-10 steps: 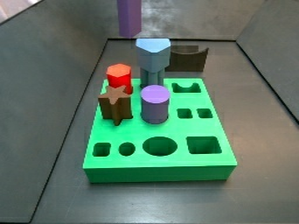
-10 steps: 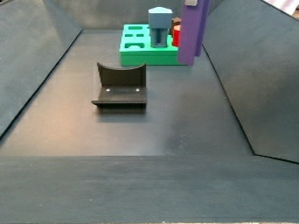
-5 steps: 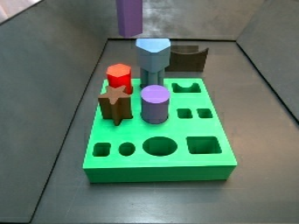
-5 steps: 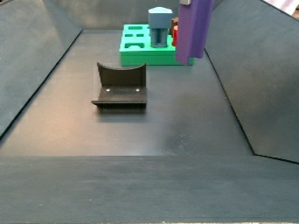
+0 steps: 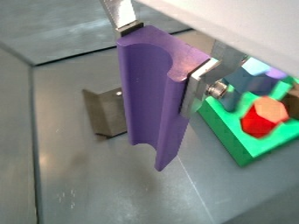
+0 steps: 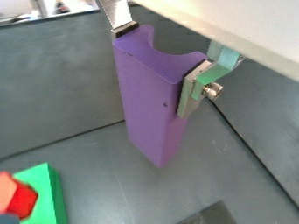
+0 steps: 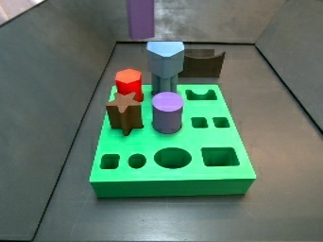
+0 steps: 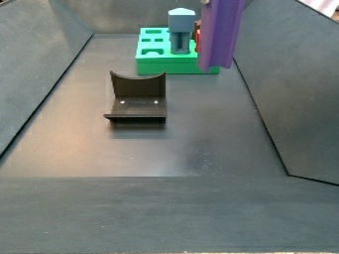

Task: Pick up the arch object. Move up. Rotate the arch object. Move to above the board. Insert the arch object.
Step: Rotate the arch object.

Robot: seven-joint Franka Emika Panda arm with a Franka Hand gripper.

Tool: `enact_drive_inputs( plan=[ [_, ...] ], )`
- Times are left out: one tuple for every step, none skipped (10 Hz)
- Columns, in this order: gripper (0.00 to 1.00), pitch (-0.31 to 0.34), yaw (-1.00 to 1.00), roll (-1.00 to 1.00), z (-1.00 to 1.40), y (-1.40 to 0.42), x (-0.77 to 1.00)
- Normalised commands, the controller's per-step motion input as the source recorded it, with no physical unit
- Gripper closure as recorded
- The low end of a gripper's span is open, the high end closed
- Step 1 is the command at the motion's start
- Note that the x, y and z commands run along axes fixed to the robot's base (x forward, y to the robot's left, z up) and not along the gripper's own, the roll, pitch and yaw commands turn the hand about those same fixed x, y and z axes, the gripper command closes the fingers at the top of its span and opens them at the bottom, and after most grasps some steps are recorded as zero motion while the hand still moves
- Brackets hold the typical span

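Observation:
The arch object (image 5: 155, 96) is a tall lilac-purple slab with a curved notch in its upper end. My gripper (image 5: 158, 45) is shut on it, one finger (image 5: 198, 83) on each side of the notch; both wrist views show this (image 6: 149, 96). It hangs clear above the floor, upright. In both side views only its lower part shows at the upper edge (image 7: 139, 16) (image 8: 223, 30), beyond the board in one and in front of it in the other, with the gripper out of frame. The board (image 7: 171, 161) is a thick bright green slab with shaped holes, also seen at the far end of the floor (image 8: 157, 60).
On the board stand a red hexagonal block (image 7: 127, 82), a brown star block (image 7: 121, 113), a short purple cylinder (image 7: 168, 112) and a grey-blue column (image 7: 165, 64). The dark fixture (image 8: 135, 97) (image 7: 205, 64) stands on the floor, also seen behind the board. Sloped grey walls enclose the floor.
The arch object has turned in place; the board and its blocks have not moved.

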Motion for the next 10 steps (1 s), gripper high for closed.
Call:
enact_drive_inputs(
  plan=[
    [1.00,0.046,-1.00,-0.01,0.01,0.01,0.00],
    [1.00,0.059,-1.00,-0.01,0.01,0.01,0.00],
    [1.00,0.065,-0.94,-0.02,0.01,0.01,0.01],
    [1.00,0.063,-0.61,-0.02,0.01,0.01,0.01],
    [1.00,0.062,-0.41,-0.02,0.01,0.01,0.01],
    [1.00,0.061,-0.24,-0.02,0.01,0.01,0.01],
    [1.00,0.061,-0.18,-0.22,-1.00,0.00,0.00],
    [1.00,0.032,-0.11,-0.21,-1.00,0.00,0.02],
    [1.00,0.014,-0.09,-0.21,-1.00,0.00,0.03],
    [1.00,-0.009,-0.07,-0.20,-1.00,0.01,0.03]
  ],
)
